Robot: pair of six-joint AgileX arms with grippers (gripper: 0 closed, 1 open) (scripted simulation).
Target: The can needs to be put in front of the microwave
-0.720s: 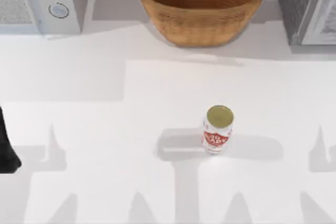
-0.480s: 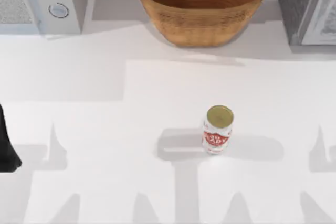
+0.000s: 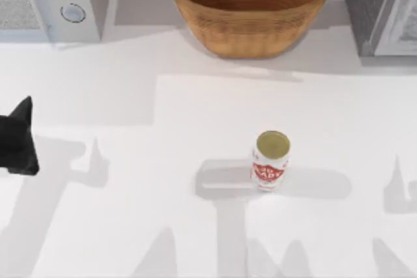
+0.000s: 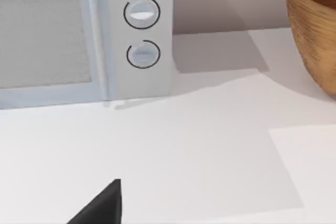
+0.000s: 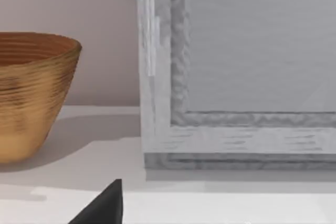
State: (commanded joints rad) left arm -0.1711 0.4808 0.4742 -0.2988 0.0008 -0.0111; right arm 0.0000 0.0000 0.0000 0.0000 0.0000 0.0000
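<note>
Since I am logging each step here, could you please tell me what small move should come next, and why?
Probably the left claw, at the table's left edge, should travel right toward the small upright white-and-red tin with a gold lid. That tin stands untouched near the middle, far from the light grey-white microwave with two silver knobs at the back left, with bare table between claw and tin.

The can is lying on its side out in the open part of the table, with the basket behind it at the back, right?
Not quite. The can stands upright, gold lid up, as the top view shows. It is out in the open on the table, with the basket at the back.
</note>
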